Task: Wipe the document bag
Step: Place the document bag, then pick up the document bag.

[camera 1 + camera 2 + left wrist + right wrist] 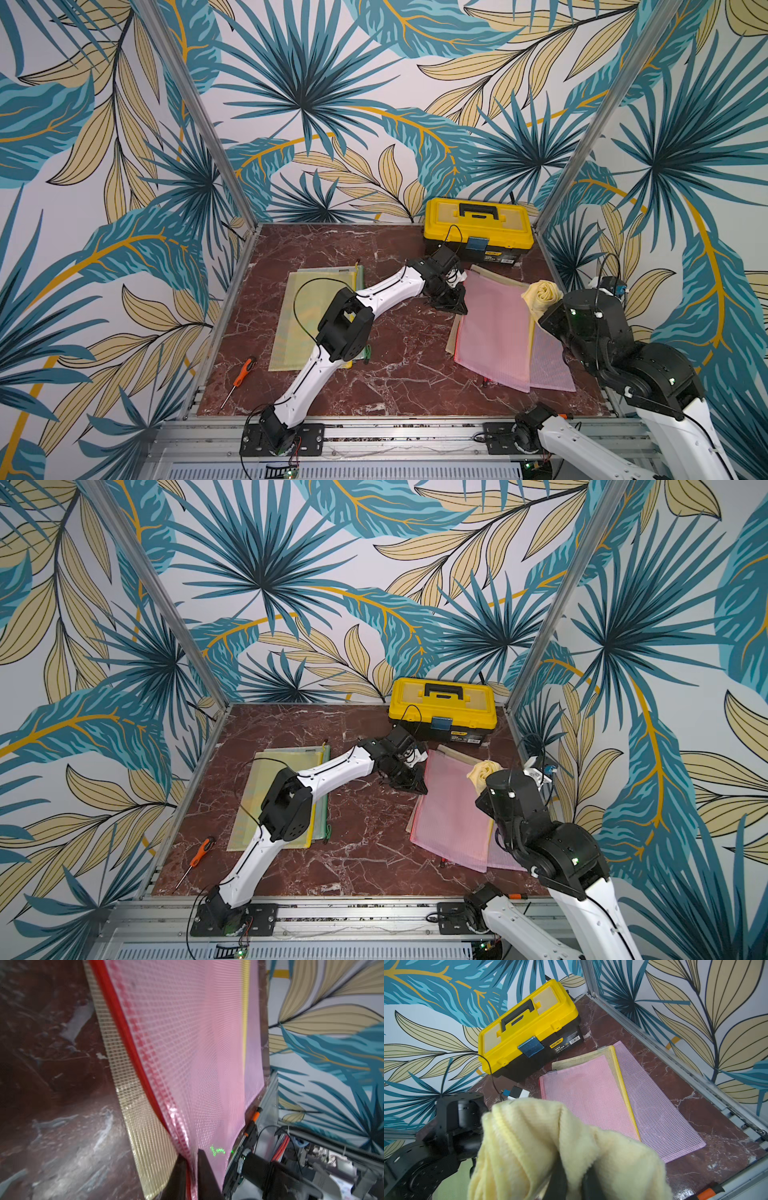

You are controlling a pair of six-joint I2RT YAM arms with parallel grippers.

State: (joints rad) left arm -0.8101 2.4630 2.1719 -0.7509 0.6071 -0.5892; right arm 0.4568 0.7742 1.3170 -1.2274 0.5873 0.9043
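Locate the pink document bag (pixel 492 328) lying flat near the right edge of the tabletop (pixel 395 374), stacked on a beige bag (pixel 128 1076) and a lilac bag (pixel 660 1105). Note the left gripper (pixel 191 1162) at the stack's far left corner, jaws a narrow gap apart astride the red zip edge (pixel 124 1028); cannot tell whether pinching or merely straddling. Judged purpose: anchoring that corner to prevent sliding under the wipe. Note the right gripper (pixel 572 1185) above the stack's right side, jaws closed on the yellow cloth (pixel 550 1136), bunched to present a soft pad. Keep strokes within the pink face. Stay clear of the toolbox (pixel 478 230) just beyond the stack's far end and of the frame rail (pixel 675 1066) along the right edge. Expect the freest travel toward the near edge, away from the anchored corner; bare marble also open toward the tabletop's middle, short of the green bags (pixel 299 316)
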